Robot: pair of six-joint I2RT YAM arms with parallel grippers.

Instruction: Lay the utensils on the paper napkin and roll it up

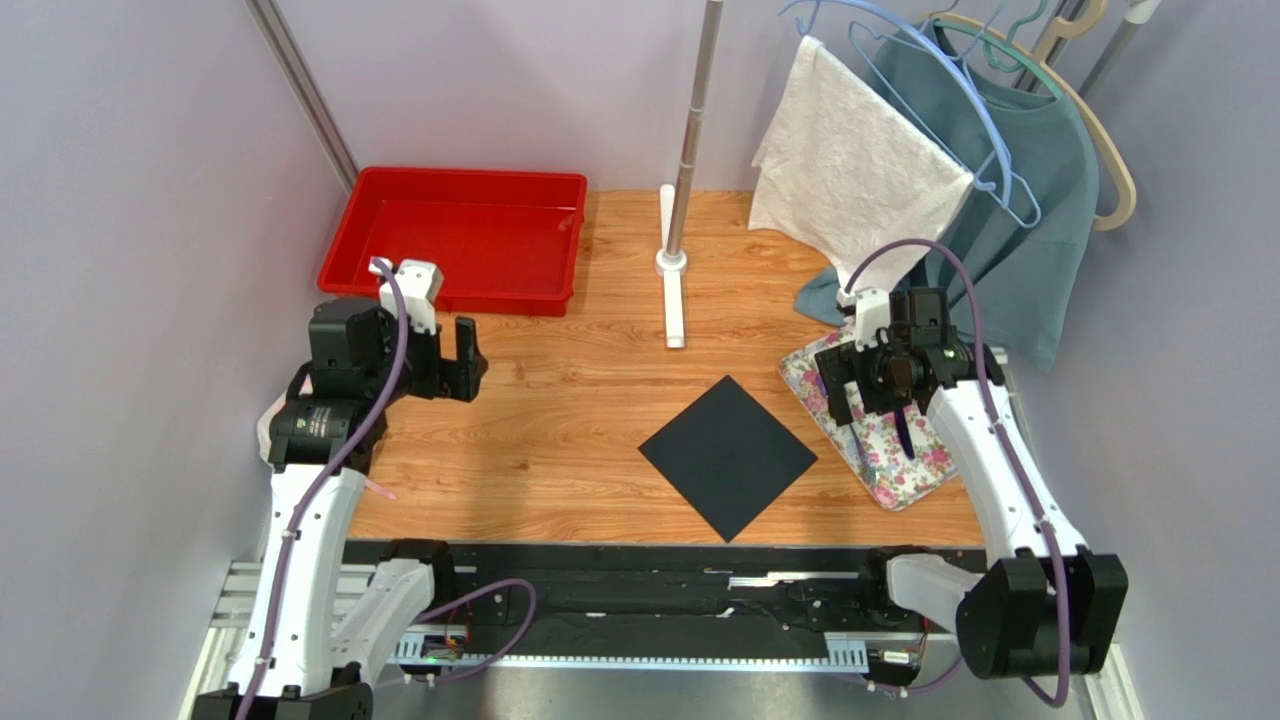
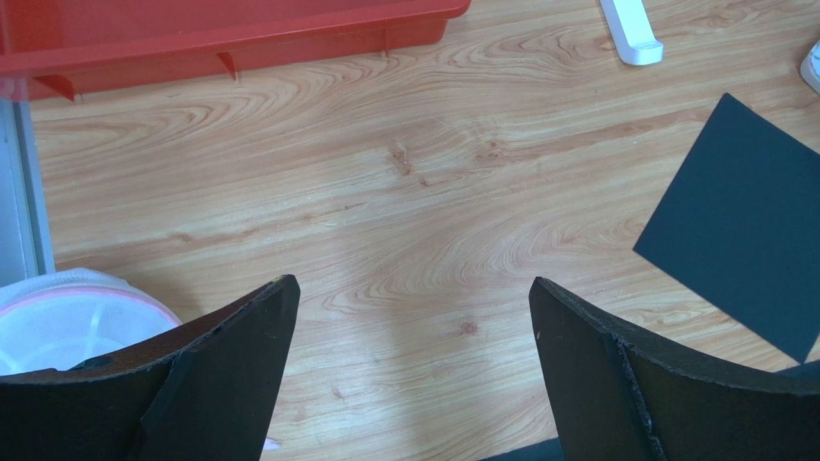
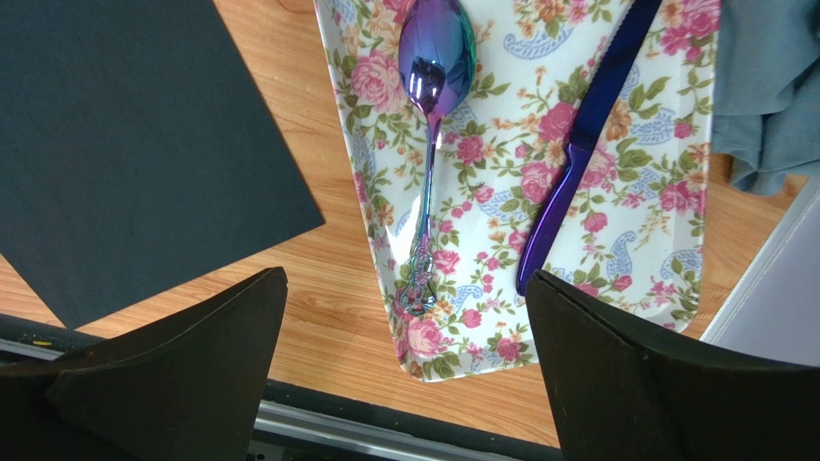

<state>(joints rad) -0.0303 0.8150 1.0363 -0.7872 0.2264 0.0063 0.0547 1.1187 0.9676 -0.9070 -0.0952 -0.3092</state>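
The paper napkin is seen as a thin, matte black square. It is laid flat on the wooden table with one corner turned toward the arms, so that it looks like a diamond. To its right a floral mat is placed near the napkin, with a narrow strip of bare wood left between them. On the mat a spoon and a knife are laid side by side, not touching. Both are of a shiny blue-violet colour, and the spoon's handle ends in an ornate pattern.

The right gripper is held above the middle of the mat with its fingers spread wide, and nothing is gripped. In the wrist view the end of the spoon's handle is found between the fingertips, and the knife's handle end just beside the right finger. The left gripper is also spread apart and empty. It is held over bare wood beside the red tray, well apart from the napkin.

Open wood is seen to the left of the napkin. The mat's near corner lies close to the table's front edge, and a teal garment is seen at its far right corner.
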